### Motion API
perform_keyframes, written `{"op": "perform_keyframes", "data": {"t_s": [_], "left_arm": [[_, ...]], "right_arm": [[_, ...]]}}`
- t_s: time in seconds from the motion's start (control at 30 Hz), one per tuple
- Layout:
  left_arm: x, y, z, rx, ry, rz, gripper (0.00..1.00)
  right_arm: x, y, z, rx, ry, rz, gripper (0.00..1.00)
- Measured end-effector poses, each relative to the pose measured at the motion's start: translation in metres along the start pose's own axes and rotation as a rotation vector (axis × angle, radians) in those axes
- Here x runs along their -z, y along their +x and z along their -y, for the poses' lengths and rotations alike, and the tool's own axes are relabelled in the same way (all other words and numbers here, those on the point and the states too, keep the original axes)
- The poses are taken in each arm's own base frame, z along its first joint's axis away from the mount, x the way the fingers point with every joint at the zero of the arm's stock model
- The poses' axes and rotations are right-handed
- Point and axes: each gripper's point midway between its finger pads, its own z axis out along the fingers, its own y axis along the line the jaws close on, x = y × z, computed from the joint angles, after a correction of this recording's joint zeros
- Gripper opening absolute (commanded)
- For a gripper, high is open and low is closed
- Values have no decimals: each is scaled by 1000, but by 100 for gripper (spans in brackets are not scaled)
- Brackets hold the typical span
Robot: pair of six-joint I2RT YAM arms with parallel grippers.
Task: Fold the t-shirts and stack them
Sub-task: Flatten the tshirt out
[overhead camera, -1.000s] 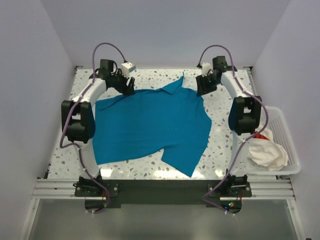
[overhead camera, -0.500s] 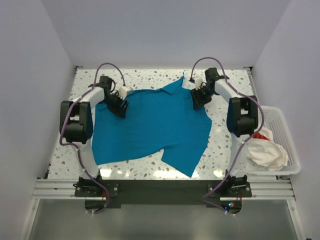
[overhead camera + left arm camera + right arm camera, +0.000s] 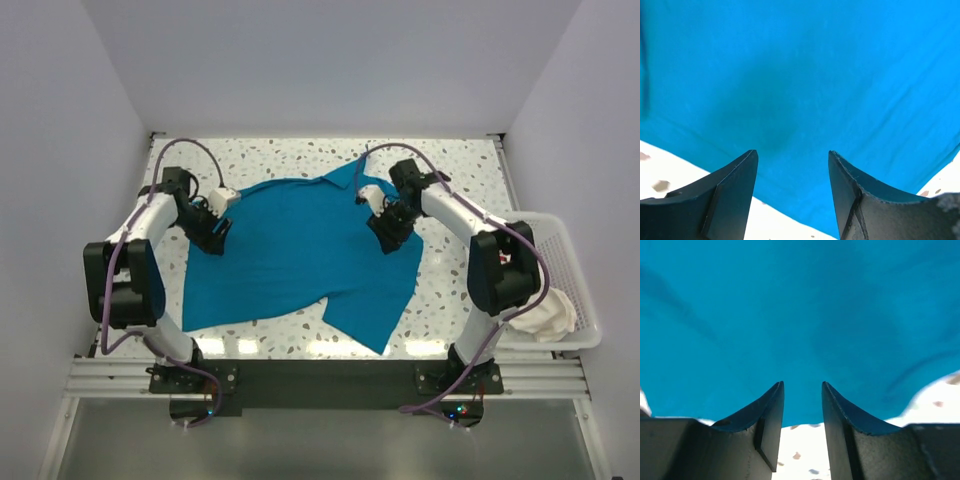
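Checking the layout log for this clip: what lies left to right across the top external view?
Left tool → teal-blue t-shirt → right tool → white mesh basket.

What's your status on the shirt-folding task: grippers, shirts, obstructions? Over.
Left gripper open, right gripper open, both over teal t-shirt. It lies spread, unfolded; white t-shirt in mesh basket. Nothing blocking.

No readable text, label or number anywhere.
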Motion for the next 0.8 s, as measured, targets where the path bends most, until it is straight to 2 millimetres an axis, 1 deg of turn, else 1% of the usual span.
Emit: {"op": "perform_keyframes", "data": {"t_s": [0.07,0.13,0.2,0.4,0.43,0.47,0.53,0.6,0.7,0.8], "left_arm": [[-1,17,0,27,5,-31,63],[-1,29,-1,48,3,-59,63],[-3,40,-2,61,-4,-85,62],[-15,76,7,70,-7,-180,61],[-17,83,9,67,-7,-199,61],[-19,89,11,65,-4,-217,60],[-18,93,11,41,-22,-222,60],[-16,99,13,22,-31,-230,59],[-14,105,18,-5,-32,-240,56],[-11,114,26,-38,-12,-255,54]], "right_arm": [[-9,18,-18,22,-46,-69,38],[-17,37,-28,41,-68,-133,38],[-22,54,-33,55,-73,-190,36],[-35,101,-46,125,-77,-345,33],[-35,110,-49,141,-81,-381,33],[-34,114,-52,155,-85,-398,33],[-32,120,-57,202,-75,-417,33],[-30,129,-67,250,-80,-443,33],[-24,145,-85,314,-114,-487,33],[-16,160,-109,385,-183,-542,33]]}}
